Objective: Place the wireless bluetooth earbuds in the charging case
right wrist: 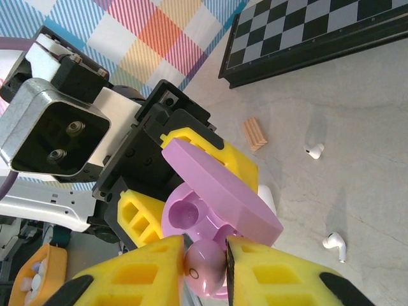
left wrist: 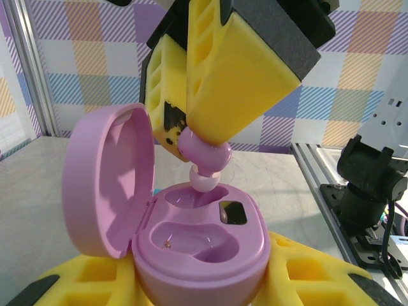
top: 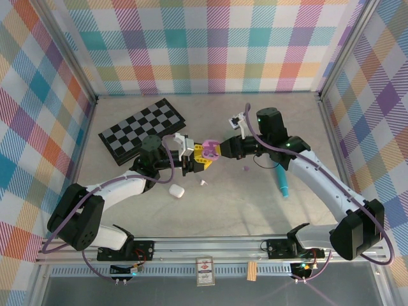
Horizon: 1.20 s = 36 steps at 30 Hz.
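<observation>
Mid-insertion: the left gripper [top: 190, 160], jaws closed on the opened purple charging case [left wrist: 197, 248], holds it over the desk [top: 242, 210]. The right gripper [right wrist: 205, 255] has its jaws pinched on a purple earbud [left wrist: 204, 155], whose tip apparently touches the far socket. The next move calls for a straight push down, then release

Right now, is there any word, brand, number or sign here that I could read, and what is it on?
Nothing here can be read.
On the card at the near edge: a red mark and tiny print, too small to read.
On the case, the bud and the chessboard: no lettering seen.
</observation>
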Motion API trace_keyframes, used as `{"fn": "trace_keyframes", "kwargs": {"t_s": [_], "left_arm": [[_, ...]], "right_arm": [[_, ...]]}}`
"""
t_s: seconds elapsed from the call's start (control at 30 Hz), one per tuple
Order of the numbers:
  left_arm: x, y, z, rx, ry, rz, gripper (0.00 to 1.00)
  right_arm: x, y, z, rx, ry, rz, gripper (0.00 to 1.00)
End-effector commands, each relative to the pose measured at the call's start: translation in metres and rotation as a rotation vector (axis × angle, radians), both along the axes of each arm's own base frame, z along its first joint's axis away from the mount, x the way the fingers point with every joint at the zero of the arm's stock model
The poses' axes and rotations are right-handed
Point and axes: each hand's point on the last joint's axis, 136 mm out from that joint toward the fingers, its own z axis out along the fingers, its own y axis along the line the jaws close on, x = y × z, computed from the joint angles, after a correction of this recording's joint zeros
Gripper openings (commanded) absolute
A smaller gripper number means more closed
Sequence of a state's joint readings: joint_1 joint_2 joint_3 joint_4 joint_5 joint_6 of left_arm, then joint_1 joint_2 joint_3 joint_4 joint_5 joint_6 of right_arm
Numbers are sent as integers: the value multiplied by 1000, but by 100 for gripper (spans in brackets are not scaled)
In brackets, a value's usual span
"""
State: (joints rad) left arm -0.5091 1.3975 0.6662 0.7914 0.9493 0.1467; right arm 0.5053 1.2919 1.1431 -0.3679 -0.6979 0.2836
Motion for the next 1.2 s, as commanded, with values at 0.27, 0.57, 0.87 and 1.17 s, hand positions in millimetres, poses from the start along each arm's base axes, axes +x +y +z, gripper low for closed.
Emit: {"fn": "trace_keyframes", "kwargs": {"t_s": [0.27,0.57,0.87,1.17], "left_arm": [[-10,-2,25,-46,-82,-36,31],[-10,-2,26,-49,-84,-38,31],[-9,-3,25,-49,-83,-40,31],[-11,-2,30,-54,-94,-40,31]], "right_arm": [[-5,7,1,12,19,47,26],[-8,13,6,32,23,67,25],[-10,16,12,57,28,78,24],[-3,8,-1,-28,16,27,33]]}}
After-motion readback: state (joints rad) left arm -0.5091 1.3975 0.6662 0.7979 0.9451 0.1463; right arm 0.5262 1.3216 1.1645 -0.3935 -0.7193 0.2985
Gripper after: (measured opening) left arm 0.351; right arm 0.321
